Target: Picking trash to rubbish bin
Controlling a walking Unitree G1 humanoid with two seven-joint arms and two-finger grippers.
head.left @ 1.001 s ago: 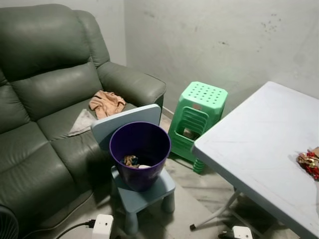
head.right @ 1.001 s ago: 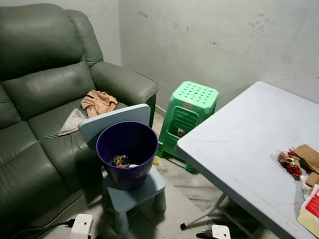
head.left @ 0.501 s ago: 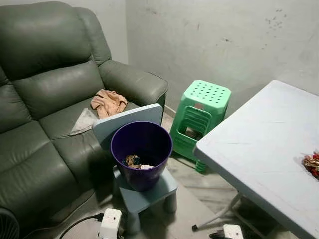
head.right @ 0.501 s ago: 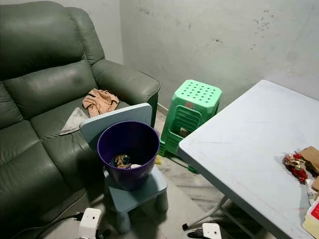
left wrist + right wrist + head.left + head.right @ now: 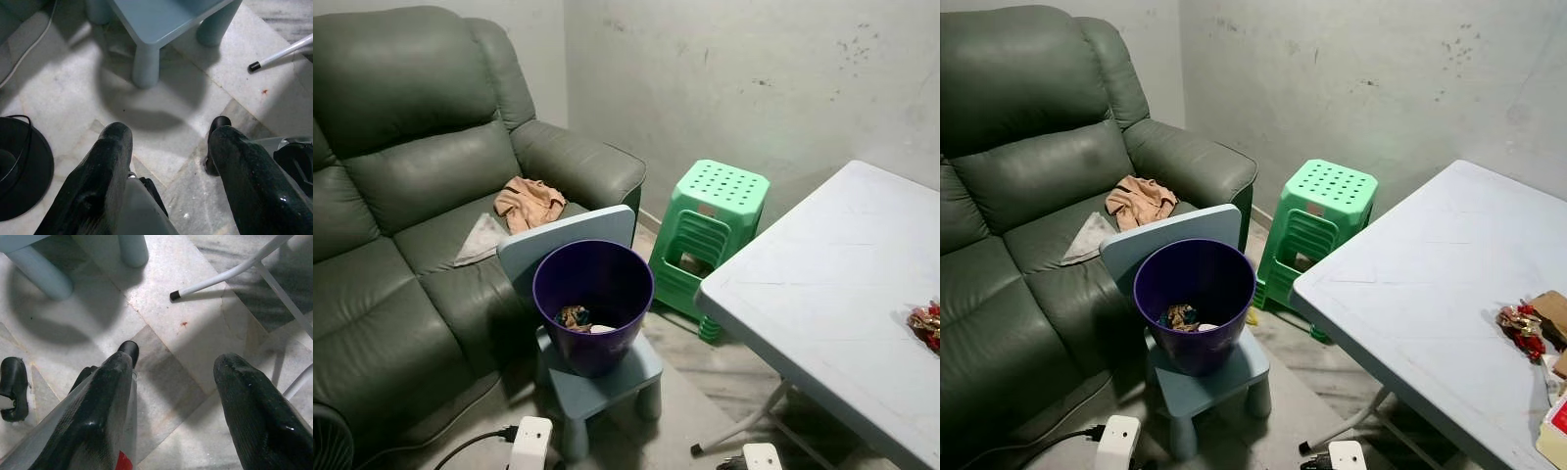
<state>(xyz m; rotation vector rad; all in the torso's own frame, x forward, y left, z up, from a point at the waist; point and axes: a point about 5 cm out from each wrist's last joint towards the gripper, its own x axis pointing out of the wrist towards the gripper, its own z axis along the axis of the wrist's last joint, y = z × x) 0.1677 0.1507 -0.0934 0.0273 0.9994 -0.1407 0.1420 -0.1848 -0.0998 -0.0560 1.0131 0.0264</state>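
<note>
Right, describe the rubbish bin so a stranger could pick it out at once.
Start at the big grey-green sofa on the left. In front of its seat stands a small pale blue child's chair, and the rubbish bin sits on it. It is the only deep purple thing here: a round open bucket with some trash at its bottom, left of the green plastic stool.
</note>
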